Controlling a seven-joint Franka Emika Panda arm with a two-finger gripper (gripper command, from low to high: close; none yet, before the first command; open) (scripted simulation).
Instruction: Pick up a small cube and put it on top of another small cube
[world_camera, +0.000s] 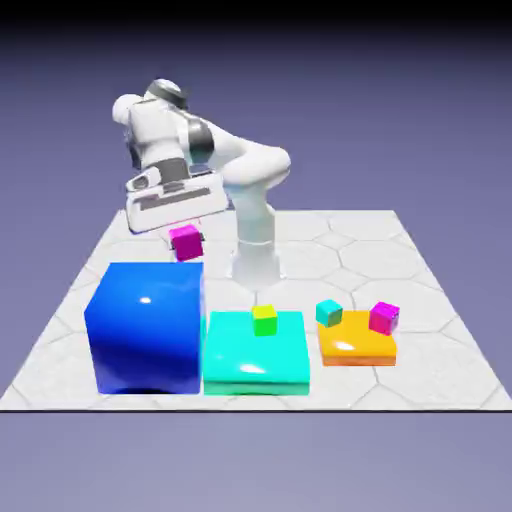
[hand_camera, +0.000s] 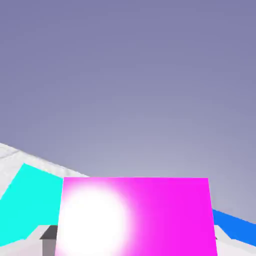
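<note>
the pincer is closed on a magenta cube, held in the air behind the big blue block, toward the exterior view's left. its likely target, a second magenta cube, sits on the exterior view's right by the orange slab, with a small cyan cube near it; i cannot tell how much of either the slab bears. the held cube looks tilted, so a release at this angle could land it on an edge and tumble it off; the hand probably needs levelling first. the target seems turned too, so a small miss or a hard press could tip or slide it. a low path across could clip the blue block, or the yellow-green cube at the turquoise slab, and jar the grip. the cubes are crisp-edged and glossy, perhaps slick; the blue block has softly rounded edges and a bright highlight, the slabs are flat and shiny with rounded rims, and the table is pale, marked like stone in irregular polygons.
</note>
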